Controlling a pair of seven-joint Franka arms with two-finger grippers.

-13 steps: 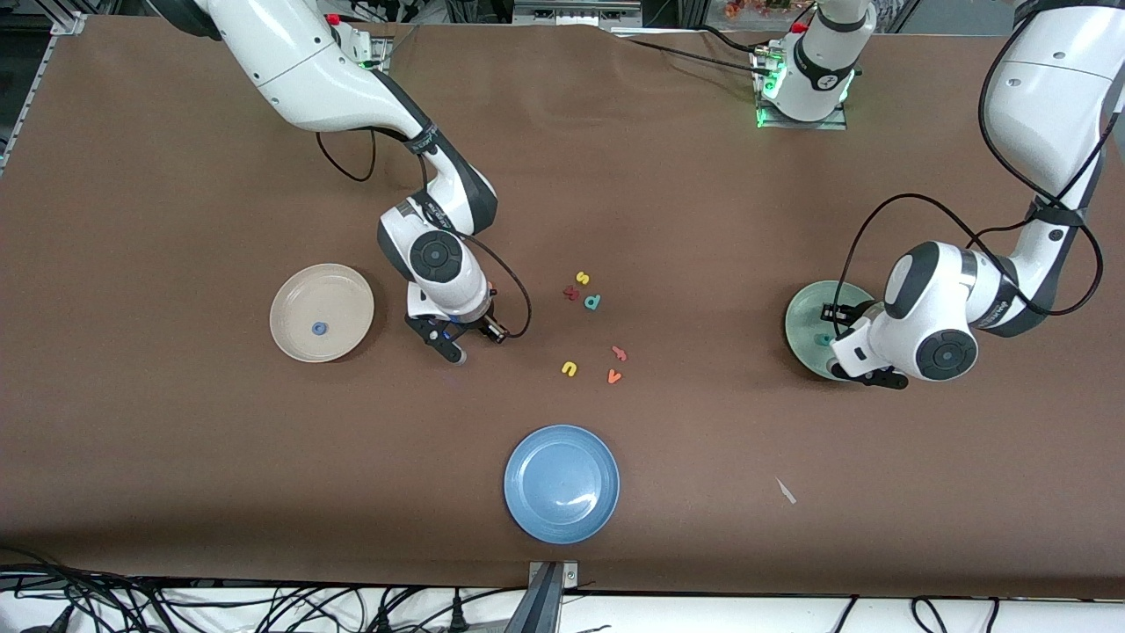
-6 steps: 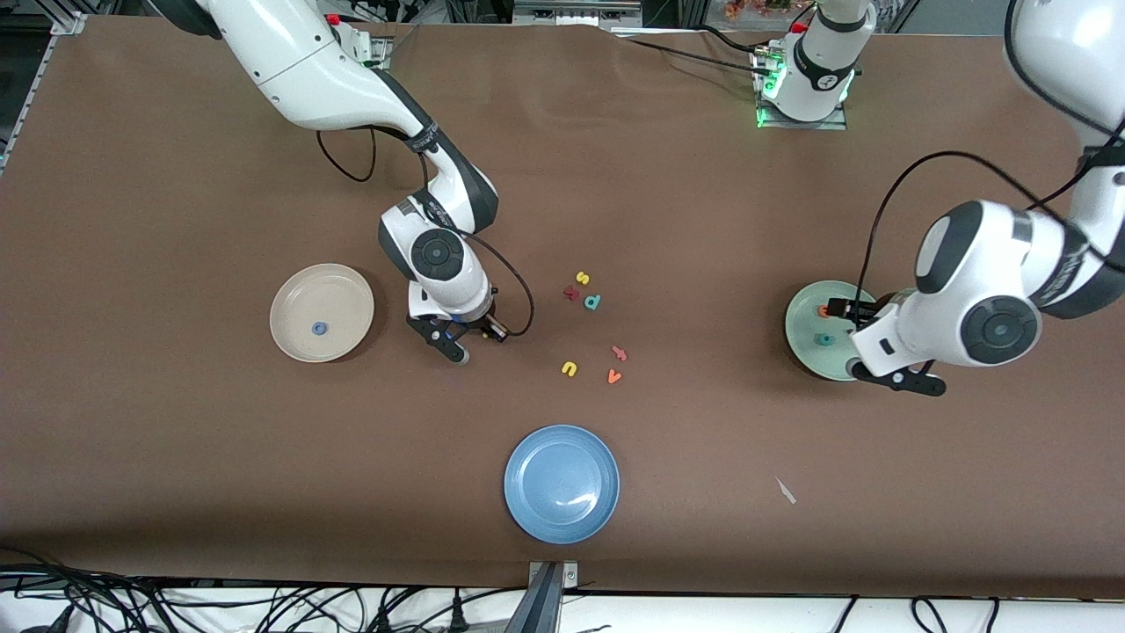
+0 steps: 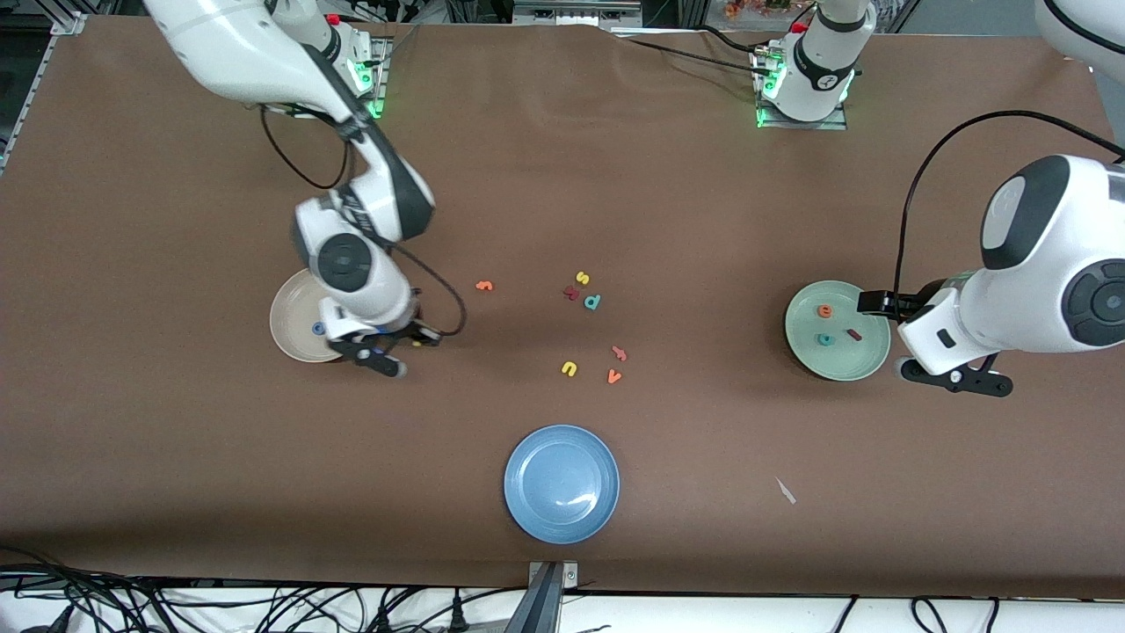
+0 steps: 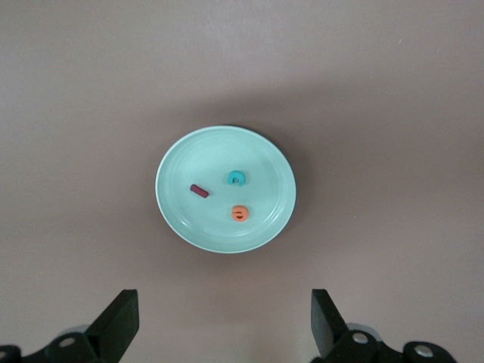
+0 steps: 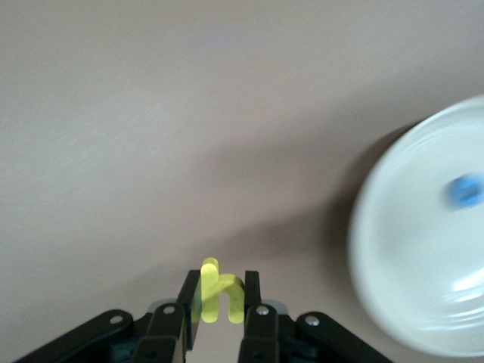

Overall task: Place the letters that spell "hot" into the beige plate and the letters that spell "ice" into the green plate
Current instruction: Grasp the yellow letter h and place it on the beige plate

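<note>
right gripper [image 5: 219, 295] carries the yellow h [image 5: 217, 293] beside the beige plate [image 3: 294, 330]; left gripper [image 4: 223, 325] hangs wide open near the green plate [image 3: 866, 362].

the right gripper's fingers are clamped on the yellow h, up over bare table just off the beige plate's rim, toward the middle of the table. the blue o [image 3: 318, 329] lies in that plate, and the orange t [image 3: 483, 286] lies on the table between the plate and the cluster of loose letters. the green plate holds the teal c [image 4: 236, 178], the dark red i [image 4: 200, 190] and the orange e [image 4: 240, 213], each apart from the others. the left gripper holds nothing, just off that plate's edge. the blue plate [image 3: 536, 519] sits nearest the front camera.
</note>
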